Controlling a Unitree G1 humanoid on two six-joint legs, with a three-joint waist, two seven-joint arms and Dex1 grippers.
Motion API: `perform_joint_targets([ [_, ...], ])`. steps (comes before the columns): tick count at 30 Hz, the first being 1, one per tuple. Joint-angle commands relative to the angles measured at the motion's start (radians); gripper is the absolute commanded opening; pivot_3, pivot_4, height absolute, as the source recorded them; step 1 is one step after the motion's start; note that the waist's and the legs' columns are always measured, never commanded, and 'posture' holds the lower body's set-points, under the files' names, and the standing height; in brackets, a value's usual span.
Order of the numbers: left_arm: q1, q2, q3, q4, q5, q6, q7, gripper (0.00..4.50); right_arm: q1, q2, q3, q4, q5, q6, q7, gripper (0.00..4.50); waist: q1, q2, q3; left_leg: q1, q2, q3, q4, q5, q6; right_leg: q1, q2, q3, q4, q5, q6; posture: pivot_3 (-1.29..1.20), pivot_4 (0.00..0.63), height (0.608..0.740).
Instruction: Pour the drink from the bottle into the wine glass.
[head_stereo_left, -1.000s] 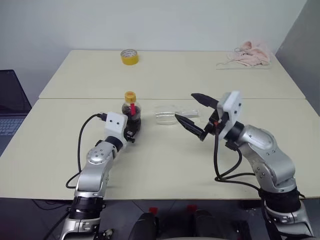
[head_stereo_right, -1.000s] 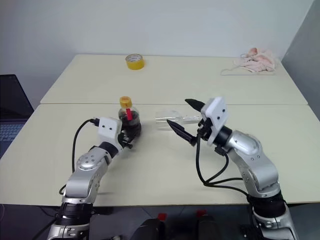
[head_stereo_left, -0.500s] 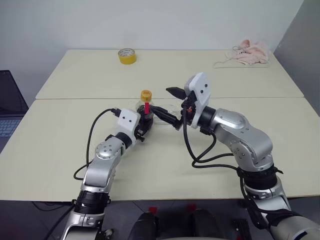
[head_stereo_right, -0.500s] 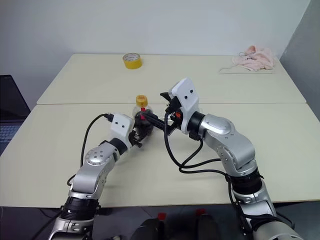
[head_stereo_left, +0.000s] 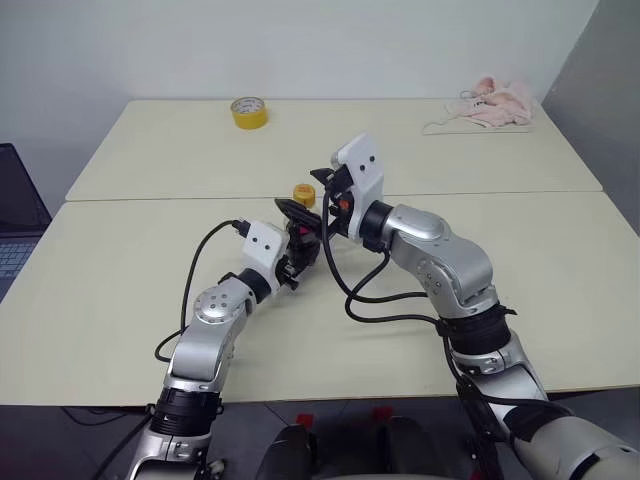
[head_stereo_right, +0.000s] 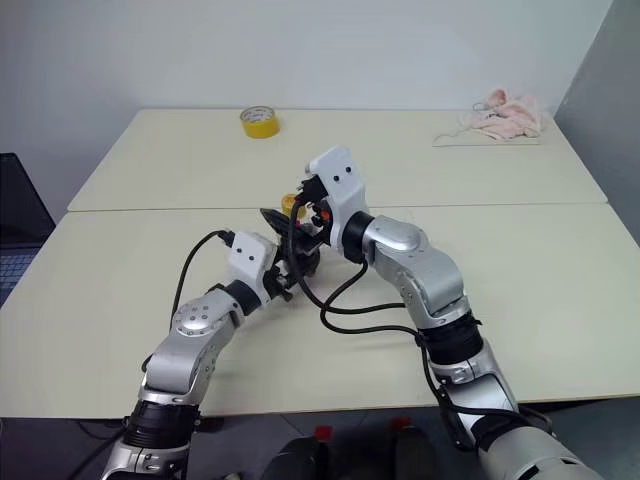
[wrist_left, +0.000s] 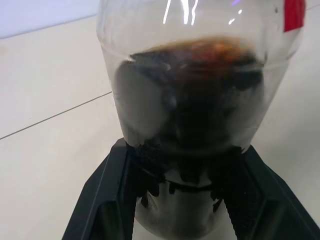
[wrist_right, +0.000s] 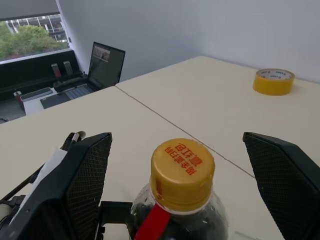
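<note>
Right gripper (wrist_right: 175, 195) has swung in to frame centre, fingers wide astride the yellow cap (wrist_right: 182, 172) (uncapping next, likely); left gripper (wrist_left: 192, 200) clamps the bottle (wrist_left: 200, 100).

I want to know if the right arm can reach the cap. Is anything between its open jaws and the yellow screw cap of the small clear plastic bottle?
Nothing visible: the yellow screw cap sits in the free gap between the right gripper's open jaws.
</note>
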Motion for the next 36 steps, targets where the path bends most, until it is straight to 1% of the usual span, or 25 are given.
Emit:
perform_joint_targets([
  [1,0.002,-0.009,0.027,-0.069,-0.031,-0.010,0.004,1.97,-0.017,-0.002,-0.009,-0.033,0.000,-0.018,0.016,4.50,-0.001,0.000,0.000,0.000,0.000,0.000,0.000,0.000,0.000,0.000,0.000,0.000,0.000,0.000,0.000,0.00,0.150,0.740],
  [15,0.021,-0.013,0.036,-0.088,-0.055,0.000,0.008,1.97,0.019,0.000,-0.026,-0.056,0.016,-0.002,0.014,4.50,-0.003,0.000,0.000,0.000,0.000,0.000,0.000,0.000,0.000,0.000,0.000,0.000,0.000,0.000,0.000,0.00,0.150,0.740],
  [17,0.023,-0.011,0.033,-0.092,-0.054,0.000,0.007,1.97,0.018,0.004,-0.022,-0.053,0.012,-0.005,0.011,4.09,-0.003,0.000,0.000,0.000,0.000,0.000,0.000,0.000,0.000,0.000,0.000,0.000,0.000,0.000,0.000,0.00,0.150,0.740],
  [19,0.025,-0.008,0.029,-0.098,-0.052,0.000,0.005,1.97,0.017,0.008,-0.017,-0.053,0.008,-0.007,0.010,3.54,-0.003,0.000,0.000,0.000,0.000,0.000,0.000,0.000,0.000,0.000,0.000,0.000,0.000,0.000,0.000,0.00,0.150,0.740],
  [24,0.033,-0.007,0.029,-0.107,-0.050,0.003,0.006,1.95,0.020,0.018,-0.021,-0.058,0.011,-0.015,0.008,1.77,-0.003,0.000,0.000,0.000,0.000,0.000,0.000,0.000,0.000,0.000,0.000,0.000,0.000,0.000,0.000,0.00,0.150,0.740],
  [25,0.034,-0.007,0.029,-0.108,-0.050,0.003,0.006,1.95,0.021,0.019,-0.022,-0.059,0.013,-0.016,0.010,1.49,-0.003,0.000,0.000,0.000,0.000,0.000,0.000,0.000,0.000,0.000,0.000,0.000,0.000,0.000,0.000,0.00,0.150,0.740],
  [26,0.036,-0.006,0.030,-0.107,-0.050,0.003,0.007,1.95,0.023,0.020,-0.023,-0.061,0.015,-0.018,0.013,1.41,-0.003,0.000,0.000,0.000,0.000,0.000,0.000,0.000,0.000,0.000,0.000,0.000,0.000,0.000,0.000,0.00,0.150,0.740],
  [29,0.040,-0.005,0.031,-0.106,-0.049,0.002,0.008,1.95,0.026,0.018,-0.024,-0.069,0.025,-0.022,0.030,1.41,-0.003,0.000,0.000,0.000,0.000,0.000,0.000,0.000,0.000,0.000,0.000,0.000,0.000,0.000,0.000,0.00,0.150,0.740],
  [33,0.045,-0.003,0.036,-0.109,-0.053,0.007,0.008,1.94,0.037,-0.002,-0.018,-0.082,0.042,-0.040,0.087,1.41,-0.003,0.000,0.000,0.000,0.000,0.000,0.000,0.000,0.000,0.000,0.000,0.000,0.000,0.000,0.000,0.00,0.150,0.740],
  [35,0.050,-0.001,0.038,-0.115,-0.058,0.012,0.005,1.94,0.046,-0.016,-0.012,-0.081,0.052,-0.071,0.139,1.41,-0.003,0.000,0.000,0.000,0.000,0.000,0.000,0.000,0.000,0.000,0.000,0.000,0.000,0.000,0.000,0.00,0.150,0.740],
  [36,0.058,0.001,0.041,-0.123,-0.066,0.019,0.000,1.92,0.051,-0.027,-0.004,-0.078,0.069,-0.107,0.205,1.41,-0.003,0.000,0.000,0.000,0.000,0.000,0.000,0.000,0.000,0.000,0.000,0.000,0.000,0.000,0.000,0.00,0.150,0.740],
])
